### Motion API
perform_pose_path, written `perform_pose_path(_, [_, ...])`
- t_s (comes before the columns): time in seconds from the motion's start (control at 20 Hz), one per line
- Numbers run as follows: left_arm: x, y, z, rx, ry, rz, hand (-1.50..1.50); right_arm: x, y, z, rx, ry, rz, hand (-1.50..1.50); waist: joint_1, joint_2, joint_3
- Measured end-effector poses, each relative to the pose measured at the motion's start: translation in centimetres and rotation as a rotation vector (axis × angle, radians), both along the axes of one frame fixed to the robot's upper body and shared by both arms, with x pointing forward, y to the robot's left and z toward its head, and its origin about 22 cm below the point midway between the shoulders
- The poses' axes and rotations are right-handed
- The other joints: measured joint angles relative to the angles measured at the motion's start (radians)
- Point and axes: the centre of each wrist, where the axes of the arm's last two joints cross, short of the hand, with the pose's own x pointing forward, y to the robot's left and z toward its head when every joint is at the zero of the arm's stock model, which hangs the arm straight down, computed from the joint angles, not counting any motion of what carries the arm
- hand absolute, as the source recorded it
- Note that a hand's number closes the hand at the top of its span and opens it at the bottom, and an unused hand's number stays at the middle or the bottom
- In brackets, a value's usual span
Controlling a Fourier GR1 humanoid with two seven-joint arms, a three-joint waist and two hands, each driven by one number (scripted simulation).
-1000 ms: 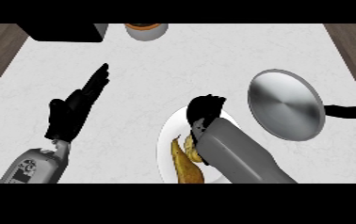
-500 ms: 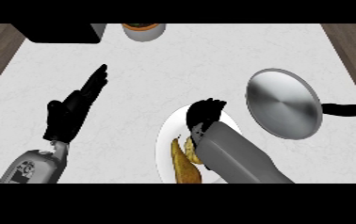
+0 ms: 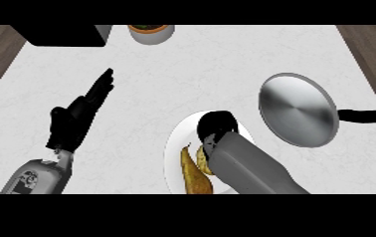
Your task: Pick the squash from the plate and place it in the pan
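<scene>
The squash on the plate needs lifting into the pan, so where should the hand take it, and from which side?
Probably around its thicker middle, coming from above. The squash lies flat and lengthwise on the plate, narrow end pointing away from the robot. The right hand hangs over the plate's far part, so it would pull back a little toward the robot.

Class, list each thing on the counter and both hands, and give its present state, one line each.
squash: lying on the plate, not lifted.
plate: flat on the counter, holding the squash.
pan: upright, empty, handle pointing right.
right hand: over the plate, fingers curled; grip on the squash not visible.
left hand: open, fingers straight, resting at left.
pot: upright at the counter's far edge.
</scene>
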Motion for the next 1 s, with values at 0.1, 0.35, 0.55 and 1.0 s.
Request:
perform_pose_path(0.1, [0.1,0.1,0.1,0.0,-0.004,0.001,0.0,0.0,0.0,0.0,-0.002,0.006,0.006,1.5,-0.001,-0.001,0.0])
perform_pose_path(0.35, [-0.1,0.3,0.0,-0.001,-0.004,-0.003,0.0,-0.1,0.1,0.0,-0.01,0.003,0.013,1.5,0.0,-0.001,-0.002])
perform_pose_path(0.55, [-0.2,0.1,0.1,-0.002,-0.005,-0.003,0.0,-1.4,1.0,0.4,-0.004,-0.035,0.063,1.5,-0.003,0.002,0.0])
perform_pose_path(1.0, [-0.5,1.5,-0.1,-0.007,0.021,0.044,0.0,-7.8,3.7,6.3,0.381,-0.294,0.311,1.5,-0.051,-0.01,0.01])
